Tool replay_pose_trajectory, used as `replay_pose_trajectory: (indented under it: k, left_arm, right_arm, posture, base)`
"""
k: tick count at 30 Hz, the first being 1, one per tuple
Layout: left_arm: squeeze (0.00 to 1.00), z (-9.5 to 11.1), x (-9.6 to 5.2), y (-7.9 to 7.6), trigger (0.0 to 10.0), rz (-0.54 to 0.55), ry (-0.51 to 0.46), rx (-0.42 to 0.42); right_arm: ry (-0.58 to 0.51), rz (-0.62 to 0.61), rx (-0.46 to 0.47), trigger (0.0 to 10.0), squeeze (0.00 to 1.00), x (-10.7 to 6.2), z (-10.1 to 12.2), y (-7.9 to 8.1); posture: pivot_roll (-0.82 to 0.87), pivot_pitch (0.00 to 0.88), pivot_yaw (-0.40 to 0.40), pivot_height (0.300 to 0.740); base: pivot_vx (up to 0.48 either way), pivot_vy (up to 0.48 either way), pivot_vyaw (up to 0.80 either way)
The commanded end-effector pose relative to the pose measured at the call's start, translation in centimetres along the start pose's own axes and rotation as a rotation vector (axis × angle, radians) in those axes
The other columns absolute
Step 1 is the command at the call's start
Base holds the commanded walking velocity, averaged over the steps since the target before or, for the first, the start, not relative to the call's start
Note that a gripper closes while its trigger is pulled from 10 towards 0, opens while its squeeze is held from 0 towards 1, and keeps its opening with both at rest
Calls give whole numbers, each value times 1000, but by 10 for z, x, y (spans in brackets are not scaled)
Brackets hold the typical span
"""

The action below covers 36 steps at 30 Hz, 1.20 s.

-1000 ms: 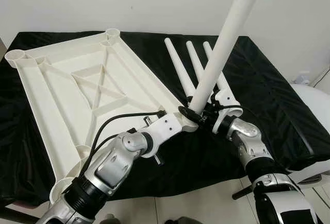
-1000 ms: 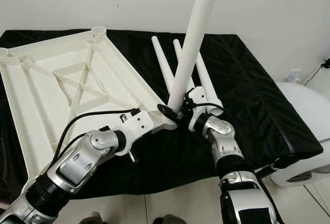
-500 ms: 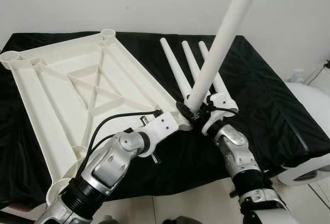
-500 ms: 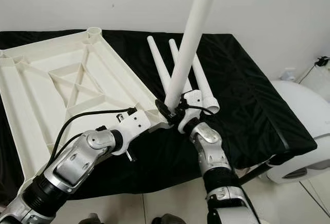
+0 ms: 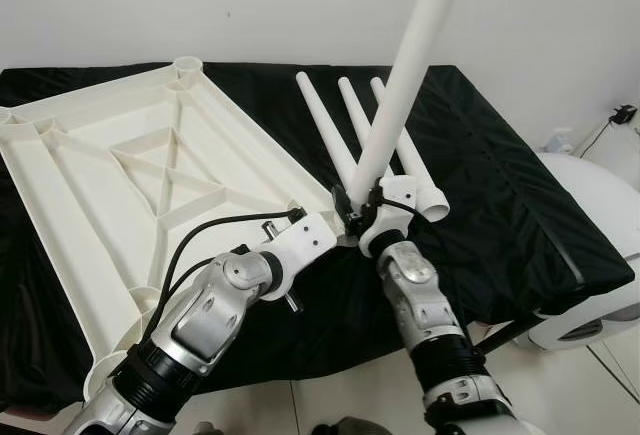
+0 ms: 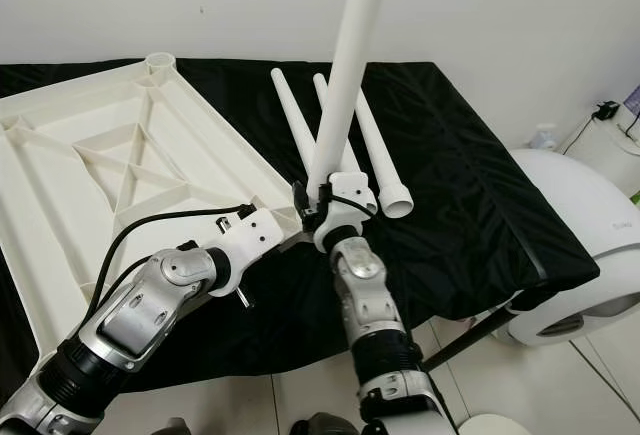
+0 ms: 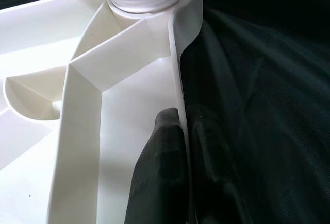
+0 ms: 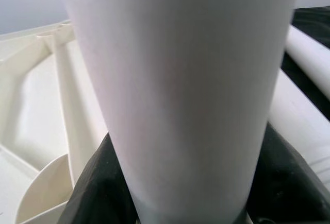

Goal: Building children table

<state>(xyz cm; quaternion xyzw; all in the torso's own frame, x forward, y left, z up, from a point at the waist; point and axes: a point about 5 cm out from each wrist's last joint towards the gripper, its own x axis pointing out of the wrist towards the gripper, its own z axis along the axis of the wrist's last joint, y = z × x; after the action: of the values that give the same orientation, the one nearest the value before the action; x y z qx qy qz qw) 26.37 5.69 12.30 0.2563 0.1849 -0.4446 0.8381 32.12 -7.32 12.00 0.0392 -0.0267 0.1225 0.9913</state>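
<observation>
A white plastic leg (image 5: 405, 75), hollow, stiff and probably light, smooth enough to slip, stands tilted in the right gripper (image 5: 362, 217), clamped near its base, over the corner socket. The left gripper (image 7: 178, 157) pinches the ribbed tabletop (image 5: 120, 170) rim just beside. Three spare legs (image 5: 345, 120) lie beyond on the black worktop (image 5: 500, 185)

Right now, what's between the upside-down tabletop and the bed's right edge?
Head views: three loose white legs lie side by side on the black cover, right of the tabletop. Beyond them, bare cover.
</observation>
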Motion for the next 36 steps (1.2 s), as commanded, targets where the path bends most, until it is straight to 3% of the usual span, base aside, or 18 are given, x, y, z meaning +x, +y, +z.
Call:
replay_pose_trajectory:
  k: [1, 11, 12, 27, 28, 32, 36]
  left_arm:
    - [0, 6, 10, -33, 10000, -181, -36, 7]
    - [0, 5, 9, -33, 10000, -178, -32, 1]
    - [0, 5, 9, -33, 10000, -178, -32, 0]
    - [0, 5, 10, -33, 10000, -175, -35, 5]
    - [0, 6, 11, -32, 10000, -174, -35, 6]
    - [0, 6, 11, -31, 10000, -173, -36, 9]
    - [0, 6, 10, -31, 10000, -173, -36, 10]
  right_arm:
    - [1, 36, -14, 10000, 0, 7, 6, 17]
    - [18, 52, 15, 10000, 0, 3, 4, 19]
    - [18, 51, 15, 10000, 1000, 2, 4, 18]
    - [-15, 120, 0, 10000, 1000, -9, 5, 3]
    - [-15, 159, -7, 10000, 0, -11, 4, -1]
    - [-30, 303, -38, 10000, 0, -14, 7, -15]
    - [-29, 362, -61, 10000, 0, -15, 8, -23]
  posture:
    - [26, 6, -94, 740]
    - [31, 10, -98, 740]
    - [30, 8, -97, 740]
    - [22, 1, -95, 740]
    - [21, 0, -95, 740]
    - [20, 0, -94, 740]
    - [21, 0, -93, 740]
  base:
    - [0, 0, 0]
    - [0, 0, 0]
    - [0, 0, 0]
    - [0, 0, 0]
    - [0, 0, 0]
    - [0, 0, 0]
    - [0, 0, 0]
